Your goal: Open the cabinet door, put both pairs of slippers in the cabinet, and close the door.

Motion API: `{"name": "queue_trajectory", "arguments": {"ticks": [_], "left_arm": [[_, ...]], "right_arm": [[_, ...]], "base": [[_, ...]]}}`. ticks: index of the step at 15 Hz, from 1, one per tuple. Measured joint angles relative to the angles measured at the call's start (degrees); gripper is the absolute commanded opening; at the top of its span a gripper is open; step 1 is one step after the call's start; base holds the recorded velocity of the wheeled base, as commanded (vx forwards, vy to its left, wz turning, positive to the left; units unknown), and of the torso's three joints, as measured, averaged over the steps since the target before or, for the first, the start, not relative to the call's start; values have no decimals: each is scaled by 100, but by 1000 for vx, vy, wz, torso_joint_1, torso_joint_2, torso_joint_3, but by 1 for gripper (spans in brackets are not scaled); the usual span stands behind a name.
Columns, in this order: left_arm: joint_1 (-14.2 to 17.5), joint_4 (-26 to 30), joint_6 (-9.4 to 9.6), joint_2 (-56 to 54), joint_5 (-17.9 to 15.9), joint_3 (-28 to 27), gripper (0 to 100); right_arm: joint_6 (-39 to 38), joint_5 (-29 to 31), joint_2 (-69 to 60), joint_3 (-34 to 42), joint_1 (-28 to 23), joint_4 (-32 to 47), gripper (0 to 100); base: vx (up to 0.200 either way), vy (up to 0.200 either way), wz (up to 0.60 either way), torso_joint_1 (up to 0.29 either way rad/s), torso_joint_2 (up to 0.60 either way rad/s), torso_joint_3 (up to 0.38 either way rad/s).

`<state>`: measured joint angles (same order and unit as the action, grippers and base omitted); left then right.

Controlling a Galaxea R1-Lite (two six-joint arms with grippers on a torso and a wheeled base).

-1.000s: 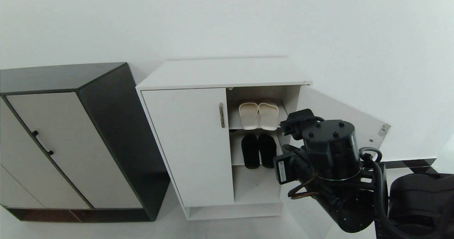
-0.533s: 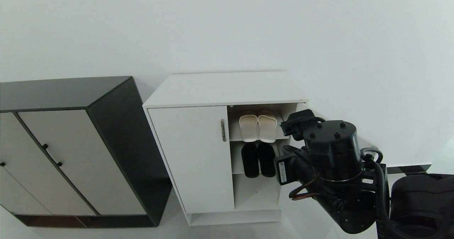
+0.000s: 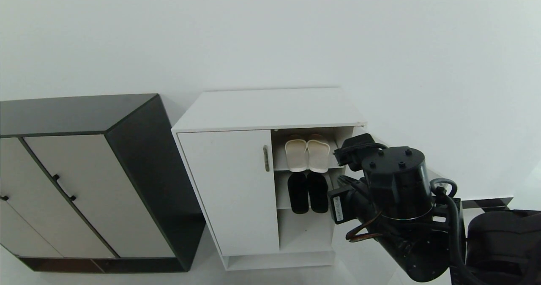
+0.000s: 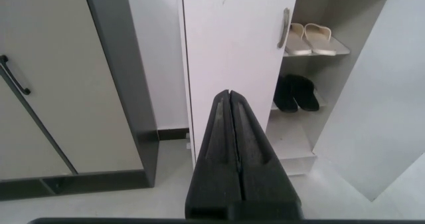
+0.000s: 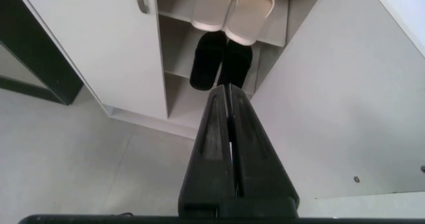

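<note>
Already shelved, cream slippers (image 3: 307,154) above black slippers (image 3: 308,191), cabinet door (image 4: 375,117) open.

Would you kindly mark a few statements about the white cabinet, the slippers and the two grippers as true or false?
1. The right door of the white cabinet stands open. True.
2. The cream slippers lie below the black slippers. False: the cream pair lies above the black pair.
3. The left gripper holds a slipper. False: its fingers are shut on nothing, and both pairs are inside the cabinet.
4. The right gripper has its fingers shut. True.
</note>
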<state>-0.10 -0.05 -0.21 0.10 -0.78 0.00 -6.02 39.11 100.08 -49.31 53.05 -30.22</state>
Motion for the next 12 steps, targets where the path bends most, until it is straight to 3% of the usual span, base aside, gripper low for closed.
{"name": "queue_trajectory", "arguments": {"ticks": [2,10,12], "left_arm": [[0,-2,0,0,0,0,0],[2,-2,5,0,0,0,0],[2,-2,2,0,0,0,0]], "right_arm": [[20,0,0,15,0,0,0],[23,2,2,30,-20,-7,0],[72,0,2,-7,-190,-79,0]], "base": [[0,0,0,0,0,0],[0,0,-600,3,1,1],[0,0,0,0,0,0]]}}
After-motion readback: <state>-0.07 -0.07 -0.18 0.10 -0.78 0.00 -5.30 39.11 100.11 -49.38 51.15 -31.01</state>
